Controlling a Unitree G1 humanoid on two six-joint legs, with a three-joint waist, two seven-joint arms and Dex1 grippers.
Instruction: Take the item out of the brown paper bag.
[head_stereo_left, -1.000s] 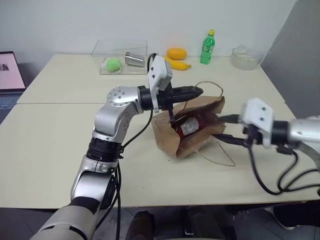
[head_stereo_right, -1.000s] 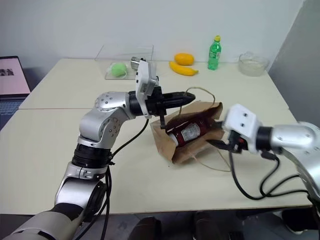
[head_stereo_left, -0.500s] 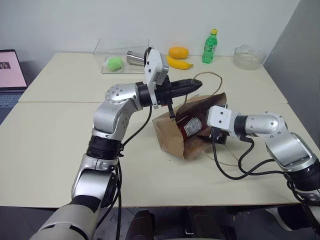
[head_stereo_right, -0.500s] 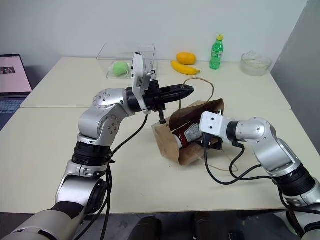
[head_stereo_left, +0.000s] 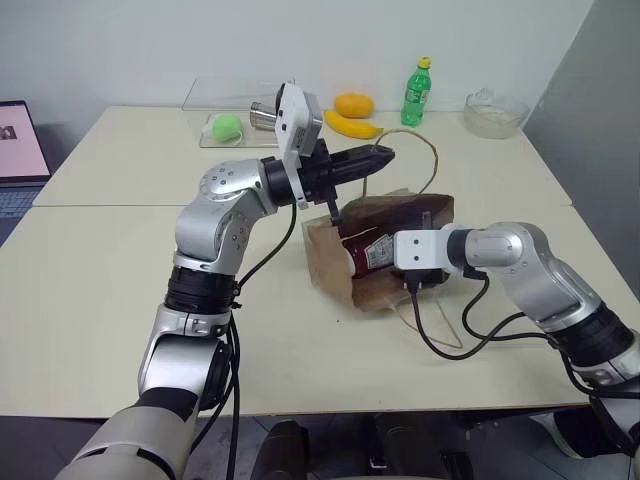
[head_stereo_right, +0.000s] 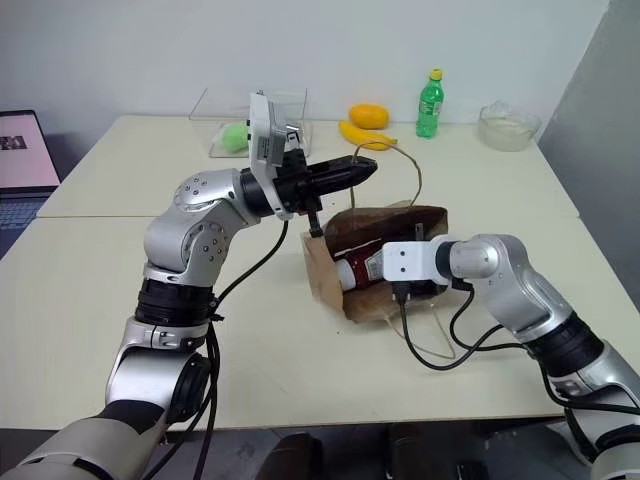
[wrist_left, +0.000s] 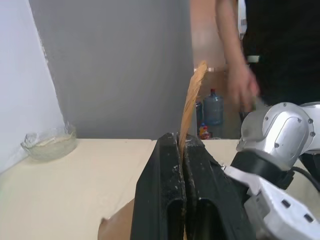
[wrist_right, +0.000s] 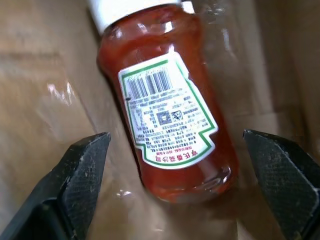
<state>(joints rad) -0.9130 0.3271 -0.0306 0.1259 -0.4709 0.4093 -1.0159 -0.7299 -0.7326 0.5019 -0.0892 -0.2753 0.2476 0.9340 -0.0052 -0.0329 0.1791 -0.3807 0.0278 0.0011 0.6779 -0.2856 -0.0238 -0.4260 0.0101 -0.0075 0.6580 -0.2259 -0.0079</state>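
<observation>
The low brown paper bag (head_stereo_left: 375, 250) sits mid-frame on the pale bench (head_stereo_left: 110, 290). Inside lies the small red plastic sauce bottle (wrist_right: 167, 112). The left gripper (head_stereo_left: 383, 155) has its jaws clamped on the thin paper loop handle (wrist_left: 191, 97). The right gripper (wrist_right: 172, 187) has its jaws wide apart around the bottle.

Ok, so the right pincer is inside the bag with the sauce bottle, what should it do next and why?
Probably ease forward a little and close. The right pincer stands open with its fingers either side of the small red plastic sauce bottle, not yet touching it, while the left pincer, shut on a twisted paper loop handle, holds up the brown paper bag.
</observation>
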